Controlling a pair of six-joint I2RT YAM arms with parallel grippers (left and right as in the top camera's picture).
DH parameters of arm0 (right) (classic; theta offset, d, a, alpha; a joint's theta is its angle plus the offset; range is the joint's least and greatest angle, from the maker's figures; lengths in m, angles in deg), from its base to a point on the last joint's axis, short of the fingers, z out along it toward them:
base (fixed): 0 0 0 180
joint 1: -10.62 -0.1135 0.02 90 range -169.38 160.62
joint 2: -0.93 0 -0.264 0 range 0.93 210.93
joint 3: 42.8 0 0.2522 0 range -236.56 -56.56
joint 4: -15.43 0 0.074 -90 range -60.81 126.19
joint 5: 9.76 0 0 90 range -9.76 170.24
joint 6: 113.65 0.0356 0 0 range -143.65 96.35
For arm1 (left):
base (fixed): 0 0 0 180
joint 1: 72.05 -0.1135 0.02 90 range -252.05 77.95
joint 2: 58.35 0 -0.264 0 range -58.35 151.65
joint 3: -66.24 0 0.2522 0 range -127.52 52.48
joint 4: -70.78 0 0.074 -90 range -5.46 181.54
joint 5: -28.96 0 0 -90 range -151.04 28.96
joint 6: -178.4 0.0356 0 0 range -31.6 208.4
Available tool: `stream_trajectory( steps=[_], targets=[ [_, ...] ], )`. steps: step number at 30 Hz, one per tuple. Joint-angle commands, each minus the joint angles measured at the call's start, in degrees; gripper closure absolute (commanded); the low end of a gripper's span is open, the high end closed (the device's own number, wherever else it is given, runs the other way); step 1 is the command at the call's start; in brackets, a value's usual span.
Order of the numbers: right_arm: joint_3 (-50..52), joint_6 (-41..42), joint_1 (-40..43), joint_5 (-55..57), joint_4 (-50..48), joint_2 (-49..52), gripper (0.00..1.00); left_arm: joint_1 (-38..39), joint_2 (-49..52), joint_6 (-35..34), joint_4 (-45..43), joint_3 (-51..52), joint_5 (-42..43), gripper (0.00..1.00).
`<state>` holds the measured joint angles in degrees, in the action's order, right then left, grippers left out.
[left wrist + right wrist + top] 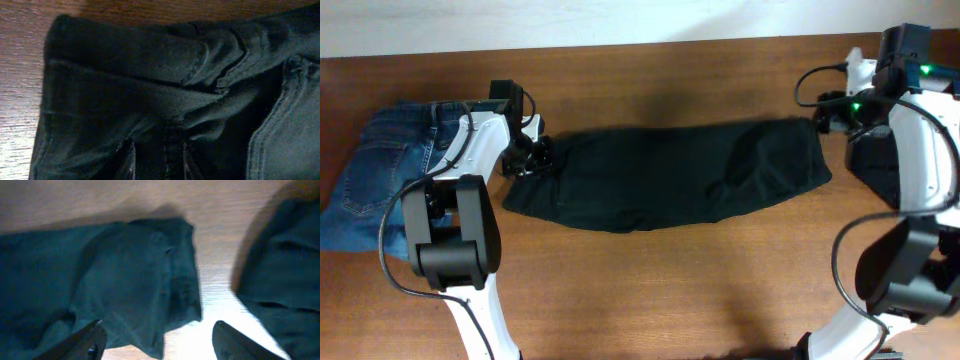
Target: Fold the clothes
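Observation:
The black trousers (pixel 670 175) lie folded lengthwise across the middle of the table. My left gripper (pixel 532 155) is at their left waist end. In the left wrist view its dark fingers (pixel 157 165) are close together, with bunched waist fabric (pixel 150 75) between them. My right gripper (pixel 825 118) hovers over the right leg end. In the right wrist view its fingers (pixel 157 340) are wide apart and empty above the edge of the trouser leg (pixel 130 270).
Folded blue jeans (pixel 380 170) lie at the far left, beside the left arm. Another dark garment (pixel 875 165) lies at the right edge, under the right arm; it also shows in the right wrist view (pixel 285 255). Bare wooden table (pixel 670 290) lies in front.

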<state>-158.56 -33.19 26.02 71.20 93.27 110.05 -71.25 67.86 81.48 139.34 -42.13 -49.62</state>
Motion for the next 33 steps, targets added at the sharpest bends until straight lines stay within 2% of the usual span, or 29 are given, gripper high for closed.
stream_trajectory(
  steps=[1,4,10,13,18,24,29,33],
  targets=[
    [1.0,-2.9,0.0,-3.2,-0.8,4.9,0.23,0.1,4.7,0.1,0.3,2.6,-5.6,0.69],
    [1.0,-2.1,0.1,0.6,-2.0,8.3,0.20,0.1,4.7,0.1,0.4,2.6,-5.7,0.69],
    [1.0,-1.9,0.2,8.6,-2.3,14.6,0.20,0.1,4.7,0.1,0.3,2.6,-5.6,0.69],
    [1.0,1.2,0.7,11.3,-3.2,17.2,0.20,0.1,4.7,0.1,0.4,2.6,-5.6,0.69],
    [1.0,1.4,1.5,10.5,-3.4,19.6,0.19,0.1,4.7,0.1,0.5,2.6,-5.6,0.69],
    [1.0,-0.5,1.5,3.2,-3.3,20.9,0.16,0.1,4.7,0.1,0.5,2.6,-5.6,0.69],
    [1.2,-0.5,1.5,3.2,-3.2,22.4,0.27,0.1,4.7,0.1,0.7,2.6,-5.6,0.69],
    [1.6,-0.5,1.5,3.2,-3.4,22.5,0.50,0.1,4.7,0.1,0.7,2.6,-5.6,0.69]
  ],
)
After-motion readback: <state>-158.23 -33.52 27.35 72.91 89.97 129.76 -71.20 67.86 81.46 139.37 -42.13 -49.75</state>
